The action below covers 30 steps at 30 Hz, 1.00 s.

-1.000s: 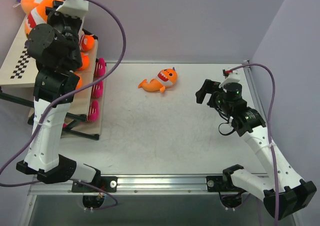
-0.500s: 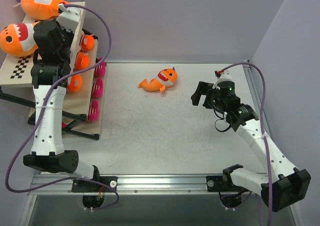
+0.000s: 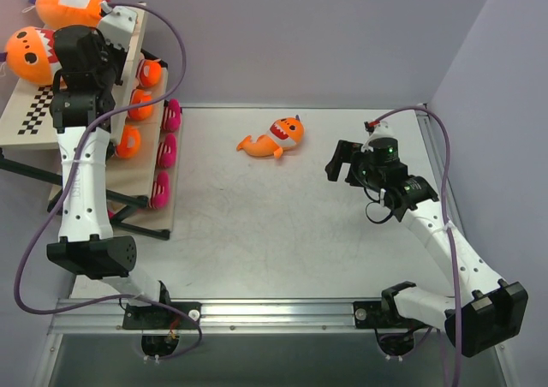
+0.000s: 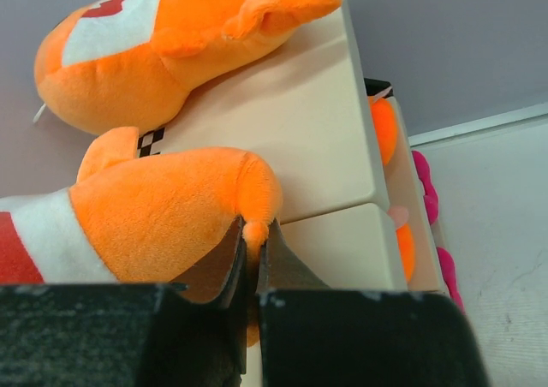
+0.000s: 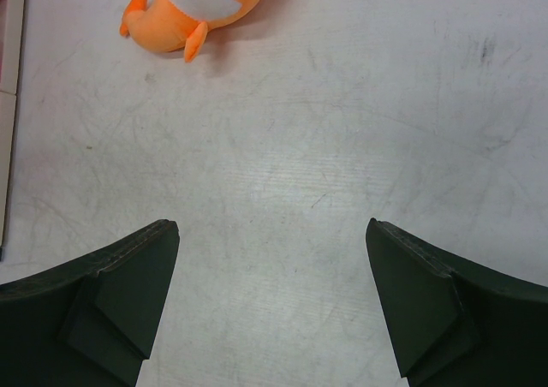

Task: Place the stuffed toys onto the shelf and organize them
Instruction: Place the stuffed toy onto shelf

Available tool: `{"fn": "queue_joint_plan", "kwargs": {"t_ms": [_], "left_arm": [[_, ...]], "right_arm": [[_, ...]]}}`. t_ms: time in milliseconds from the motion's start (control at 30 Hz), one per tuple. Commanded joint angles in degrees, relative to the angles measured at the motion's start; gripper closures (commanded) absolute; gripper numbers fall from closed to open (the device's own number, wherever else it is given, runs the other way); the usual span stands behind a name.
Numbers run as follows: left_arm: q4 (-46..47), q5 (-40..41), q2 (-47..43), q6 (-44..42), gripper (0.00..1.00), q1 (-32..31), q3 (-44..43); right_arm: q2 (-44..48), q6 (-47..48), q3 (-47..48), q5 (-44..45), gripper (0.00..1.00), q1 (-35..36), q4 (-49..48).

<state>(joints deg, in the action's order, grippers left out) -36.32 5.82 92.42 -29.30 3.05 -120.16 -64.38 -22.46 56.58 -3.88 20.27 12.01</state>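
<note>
The shelf (image 3: 27, 106) stands at the far left, and an orange shark (image 3: 70, 4) lies at the back of its top board (image 4: 300, 130). A second orange shark (image 4: 154, 224) rests on that board in front of the first one (image 4: 145, 53). My left gripper (image 4: 254, 233) is shut on a small orange nub of this second shark (image 3: 30, 55). A third shark (image 3: 276, 137) lies on the table, seen at the upper left of the right wrist view as an orange shark (image 5: 193, 6). My right gripper (image 5: 272, 233) hangs open to its right, empty, in the top view (image 3: 342, 160).
Orange dolls (image 3: 141, 104) sit on the shelf's middle tier and pink striped dolls (image 3: 167, 151) on the lower one. The shelf's black frame legs (image 3: 120, 203) reach onto the table. Purple walls close the back and right sides.
My left arm has reached down and away to the shelf top, carrying its shark leftward onto the top board. The right gripper has moved slightly left toward the table shark, still open.
</note>
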Motion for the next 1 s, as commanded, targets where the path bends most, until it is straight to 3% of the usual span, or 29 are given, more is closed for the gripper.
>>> {"fn": "queue_joint_plan", "kwargs": {"t_ms": [0, 133, 533, 633, 967], "left_arm": [[-2.4, -5.3, 1.4, 1.5, 0.97, -0.1, -3.2], [-2.6, -4.9, 2.1, 2.3, 0.95, -0.1, -4.8], [0.5, 0.4, -2.7, 10.3, 0.38, -0.1, -4.7], [1.3, 2.8, -4.3, 14.2, 0.31, -0.1, -4.3], [3.3, 15.6, -11.9, 33.2, 0.23, -0.1, -1.6]], "right_arm": [[-0.1, -0.2, 2.1, -0.1, 0.05, -0.3, -0.8], [-0.2, 0.0, 2.1, 0.2, 0.05, -0.3, -0.9], [0.0, 0.4, 1.6, -1.5, 0.05, -0.3, -2.3], [0.5, 0.9, 1.5, -1.6, 0.05, -0.4, -2.5], [3.0, 2.1, 0.2, -3.2, 0.05, -0.3, -4.7]]}}
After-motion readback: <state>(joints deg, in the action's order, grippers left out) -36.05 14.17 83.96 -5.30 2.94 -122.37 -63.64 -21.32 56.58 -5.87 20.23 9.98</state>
